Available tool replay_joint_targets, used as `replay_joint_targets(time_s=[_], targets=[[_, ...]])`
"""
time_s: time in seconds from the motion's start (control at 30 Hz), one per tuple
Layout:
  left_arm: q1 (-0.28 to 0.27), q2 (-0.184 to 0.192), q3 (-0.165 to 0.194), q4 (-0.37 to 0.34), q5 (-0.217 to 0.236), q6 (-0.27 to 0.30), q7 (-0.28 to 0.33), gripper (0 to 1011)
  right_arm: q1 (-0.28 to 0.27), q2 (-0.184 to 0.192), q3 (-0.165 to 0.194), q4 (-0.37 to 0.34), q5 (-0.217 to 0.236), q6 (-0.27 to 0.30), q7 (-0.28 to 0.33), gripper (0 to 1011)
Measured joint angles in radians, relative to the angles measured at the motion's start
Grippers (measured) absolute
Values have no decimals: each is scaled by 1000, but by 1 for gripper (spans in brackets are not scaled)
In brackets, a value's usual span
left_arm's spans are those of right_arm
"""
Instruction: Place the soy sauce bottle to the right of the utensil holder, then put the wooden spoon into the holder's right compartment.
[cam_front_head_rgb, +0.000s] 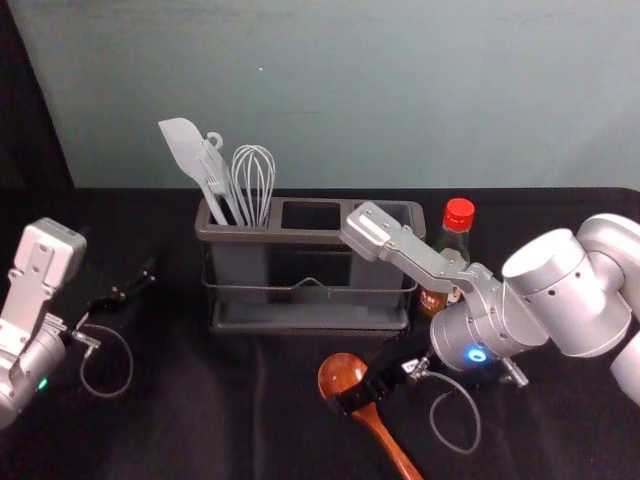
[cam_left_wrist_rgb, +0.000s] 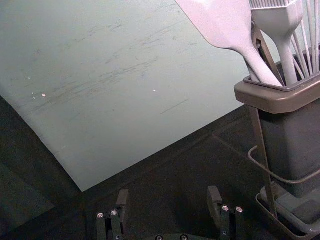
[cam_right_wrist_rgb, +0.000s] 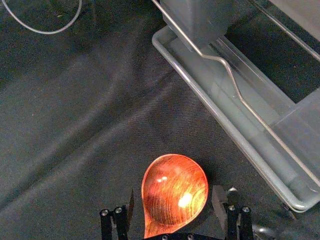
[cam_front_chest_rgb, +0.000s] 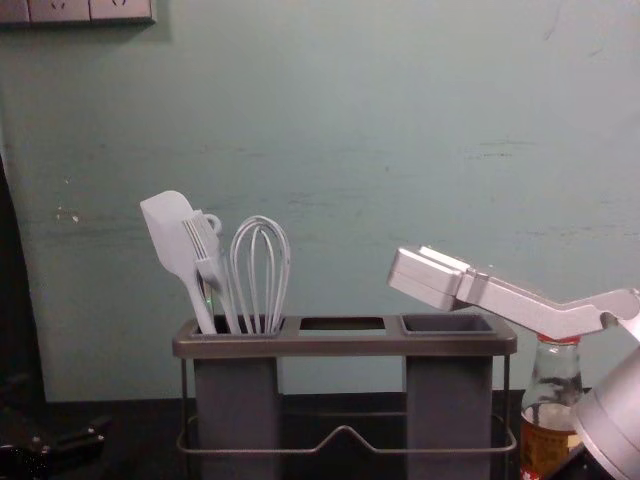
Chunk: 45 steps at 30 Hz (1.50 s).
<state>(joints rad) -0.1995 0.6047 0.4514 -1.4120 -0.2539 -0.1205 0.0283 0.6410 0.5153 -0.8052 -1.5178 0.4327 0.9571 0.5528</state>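
The wooden spoon (cam_front_head_rgb: 392, 446) lies on the table before the holder, handle toward the front right. My right gripper (cam_front_head_rgb: 352, 398) is low at its neck; in the right wrist view that gripper (cam_right_wrist_rgb: 174, 195) is open, the bowl (cam_right_wrist_rgb: 175, 190) between its fingers. The utensil holder (cam_front_head_rgb: 310, 322) has grey utensils in its left compartment; its right compartment (cam_front_chest_rgb: 447, 324) looks empty. The soy sauce bottle (cam_front_head_rgb: 457, 232), red-capped, stands upright right of the holder, partly behind my right arm. My left gripper (cam_front_head_rgb: 140, 284) is left of the holder; in the left wrist view the left gripper (cam_left_wrist_rgb: 169, 195) is open, holding nothing.
A grey spatula (cam_front_chest_rgb: 172, 235), a brush and a whisk (cam_front_chest_rgb: 262, 265) rise above the holder's left side. A wire rail (cam_front_chest_rgb: 345, 432) runs along the holder's front, above a low tray (cam_right_wrist_rgb: 235, 135). A wall (cam_front_chest_rgb: 330, 120) stands behind the table.
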Motion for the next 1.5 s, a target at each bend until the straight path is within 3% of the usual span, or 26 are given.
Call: replay_joint_targets(time_s=[0.57,1.5], targets=[[0,0,0,0,0,0,0,1012,19,-32,-24,24,-59,3,24,1004],[0,0,0,0,0,0,0,1011,17,-53,-38,44,-138,1,55,1004]])
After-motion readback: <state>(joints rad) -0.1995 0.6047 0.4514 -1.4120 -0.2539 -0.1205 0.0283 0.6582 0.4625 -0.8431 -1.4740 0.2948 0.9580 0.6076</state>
